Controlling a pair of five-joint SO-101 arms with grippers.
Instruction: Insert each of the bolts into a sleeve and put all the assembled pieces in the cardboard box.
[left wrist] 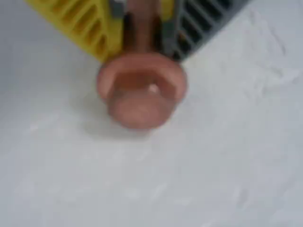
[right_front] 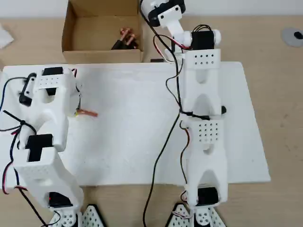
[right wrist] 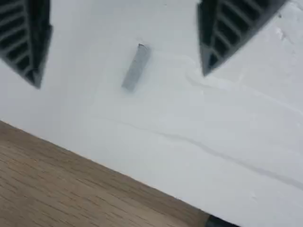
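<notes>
My left gripper [right_front: 77, 109] sits at the left side of the white mat and is shut on a copper bolt [right_front: 89, 113] that sticks out to the right. Seen from the left wrist, the yellow and grey fingers [left wrist: 85, 28] clamp the bolt's shank, and its round head [left wrist: 141, 90] hangs just over the mat. A small grey mark [right wrist: 136, 66] lies on the mat near its edge. My right gripper [right wrist: 120, 75] hovers open above the mark, a finger on each side. The cardboard box [right_front: 68, 28] stands at the back and holds copper and dark pieces [right_front: 127, 40].
The white mat [right_front: 142, 142] covers the middle of the wooden table [right_front: 274, 94]. The right arm [right_front: 203, 94] stretches along the mat's right side to the far edge beside the box. Cables [right_front: 163, 137] trail across the mat. A grey disc [right_front: 291, 35] lies far right.
</notes>
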